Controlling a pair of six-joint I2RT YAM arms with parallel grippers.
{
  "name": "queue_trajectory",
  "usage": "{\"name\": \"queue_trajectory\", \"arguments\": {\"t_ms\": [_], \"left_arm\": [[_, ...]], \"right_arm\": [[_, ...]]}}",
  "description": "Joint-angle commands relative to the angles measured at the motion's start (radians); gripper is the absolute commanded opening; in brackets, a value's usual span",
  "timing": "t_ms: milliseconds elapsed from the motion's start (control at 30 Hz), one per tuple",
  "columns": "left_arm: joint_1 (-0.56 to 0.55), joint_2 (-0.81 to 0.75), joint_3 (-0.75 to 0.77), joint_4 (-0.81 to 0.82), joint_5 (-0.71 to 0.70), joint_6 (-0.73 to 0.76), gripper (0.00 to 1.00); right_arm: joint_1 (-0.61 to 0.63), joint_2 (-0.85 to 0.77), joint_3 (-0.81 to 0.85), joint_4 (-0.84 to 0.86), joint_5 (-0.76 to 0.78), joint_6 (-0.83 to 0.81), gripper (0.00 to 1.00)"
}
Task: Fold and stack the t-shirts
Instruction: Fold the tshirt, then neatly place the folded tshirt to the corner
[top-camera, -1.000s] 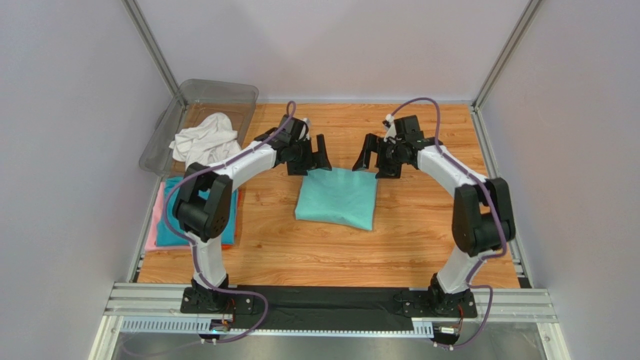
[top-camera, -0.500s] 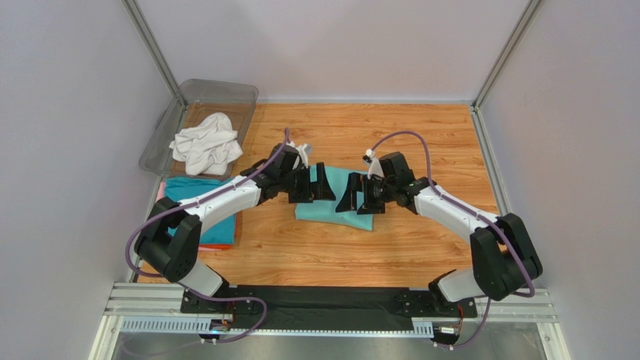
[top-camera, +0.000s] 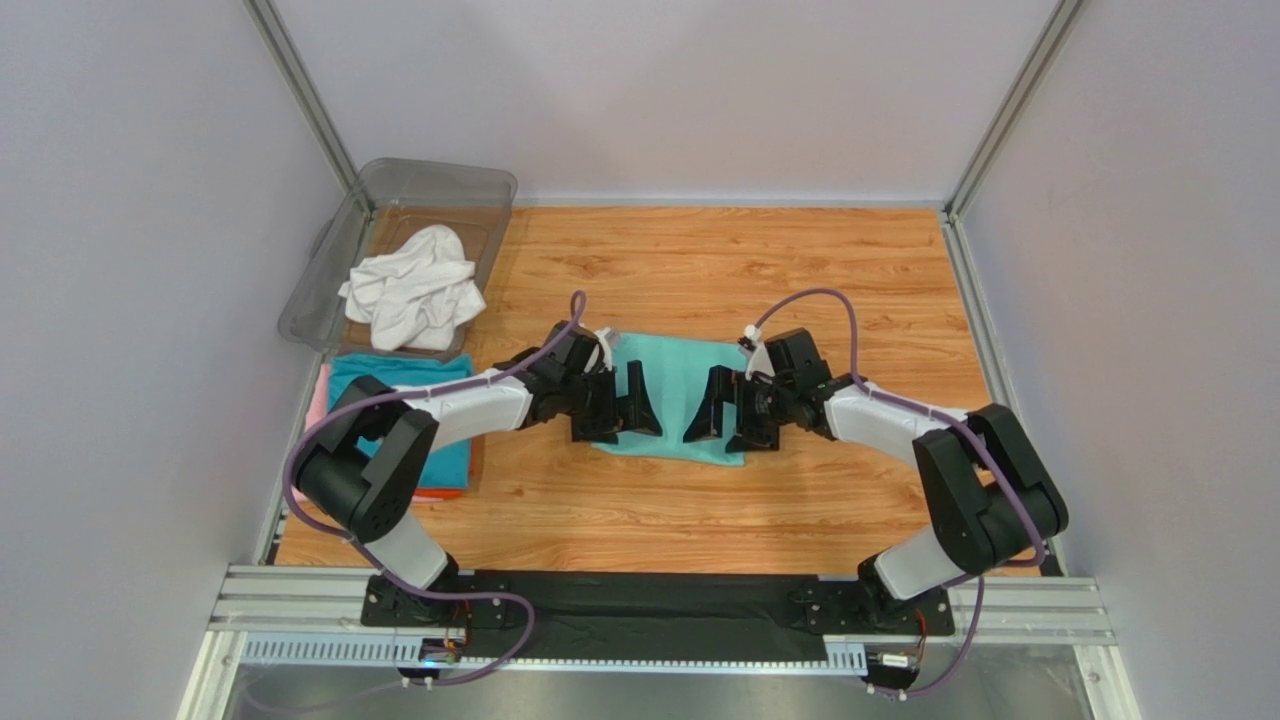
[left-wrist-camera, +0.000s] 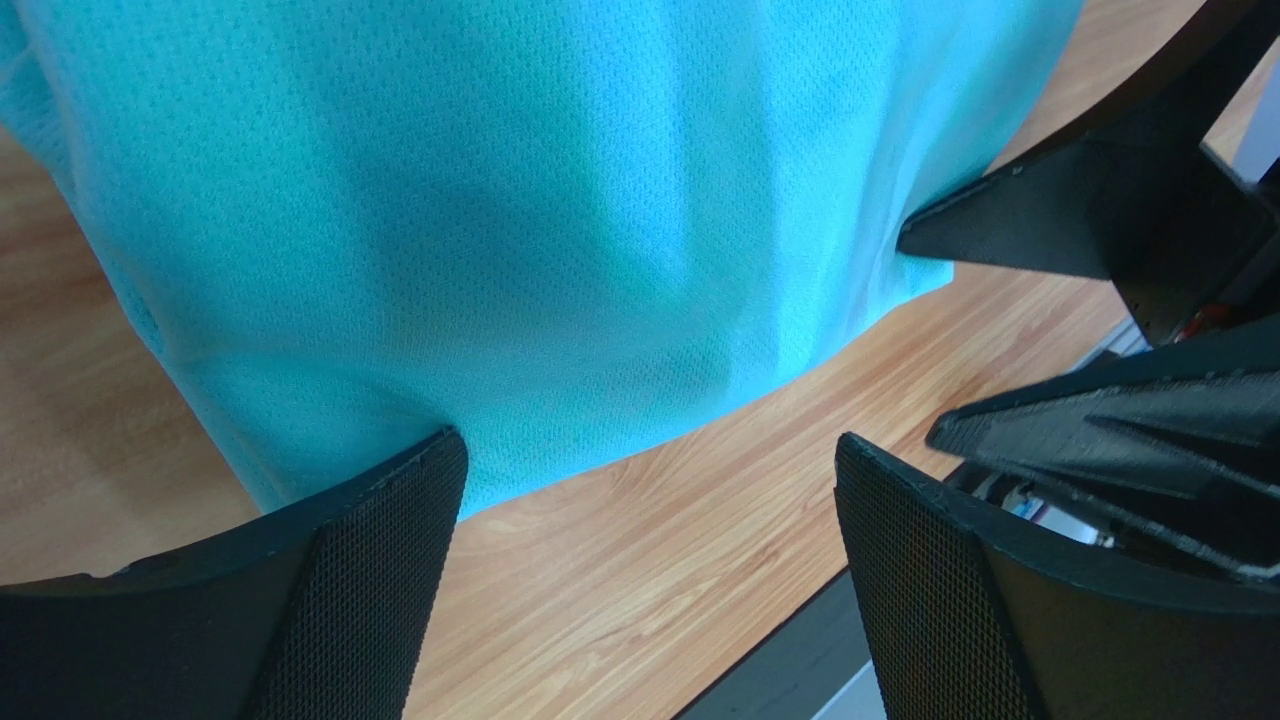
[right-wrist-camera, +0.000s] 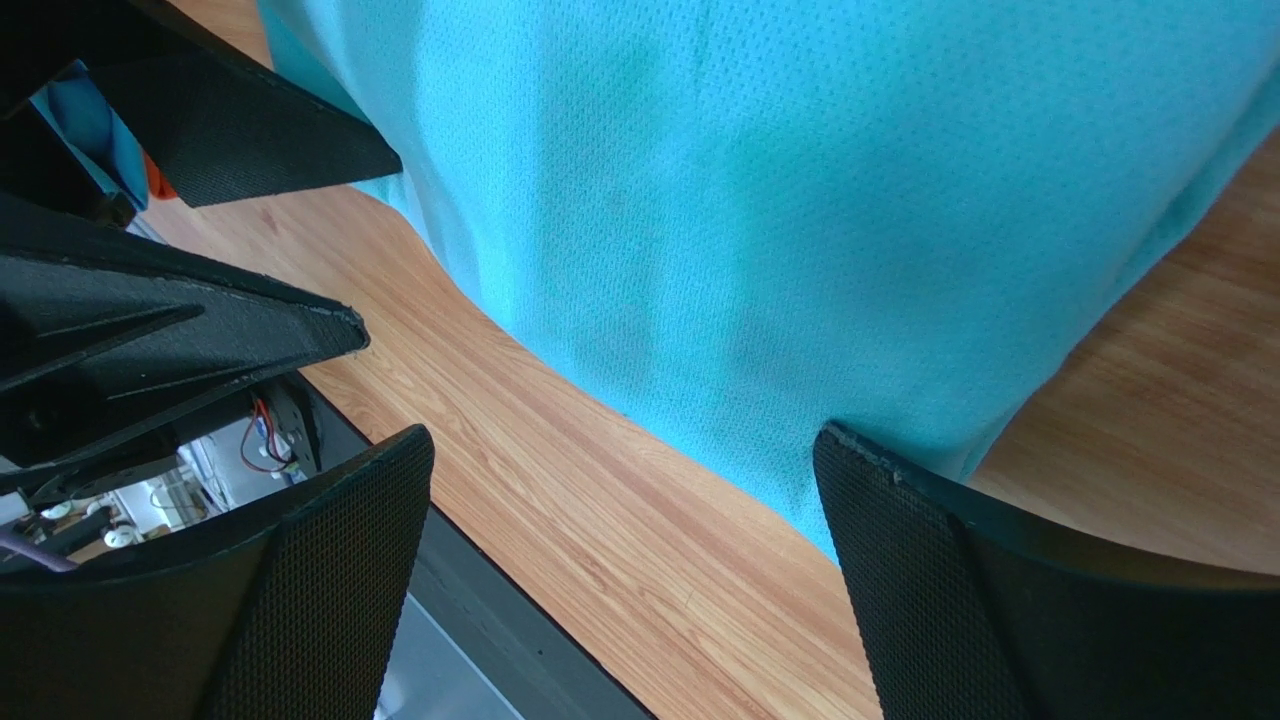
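Observation:
A folded mint green t-shirt (top-camera: 672, 387) lies in the middle of the wooden table. My left gripper (top-camera: 616, 408) stands open at its near left corner, and my right gripper (top-camera: 724, 416) stands open at its near right corner. In the left wrist view the mint green t-shirt (left-wrist-camera: 526, 225) fills the top, and my left gripper (left-wrist-camera: 646, 458) straddles its near edge with nothing held. The right wrist view shows the same t-shirt (right-wrist-camera: 842, 195), with my right gripper (right-wrist-camera: 624, 435) open over its edge. A crumpled white t-shirt (top-camera: 409, 285) lies in the bin. A teal-blue t-shirt (top-camera: 394, 378) tops the left stack.
The clear plastic bin (top-camera: 451, 188) stands at the back left corner. Pink cloth (top-camera: 316, 398) and an orange edge (top-camera: 469, 483) show under the teal-blue shirt. Grey walls close in the table; a metal rail (top-camera: 661, 608) runs along the near edge.
Both arms have drawn back from the mint shirt's far edge to its near edge and dropped low. Both grippers stayed open. The shirt has not moved.

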Motion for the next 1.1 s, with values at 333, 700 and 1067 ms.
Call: {"name": "queue_trajectory", "arguments": {"t_ms": [333,700,1067], "left_arm": [[-0.001,-0.399,0.031,-0.280,-0.132,0.083,1.00],[0.088,-0.283,0.142,-0.363,-0.322,0.140,1.00],[0.126,0.113,0.314,-0.298,-0.226,0.146,0.94]], "right_arm": [[-0.013,-0.401,0.135,-0.319,0.181,-0.099,1.00],[-0.016,-0.779,0.134,-0.478,0.669,-0.044,1.00],[-0.018,-0.762,0.125,-0.501,0.666,-0.116,1.00]]}}
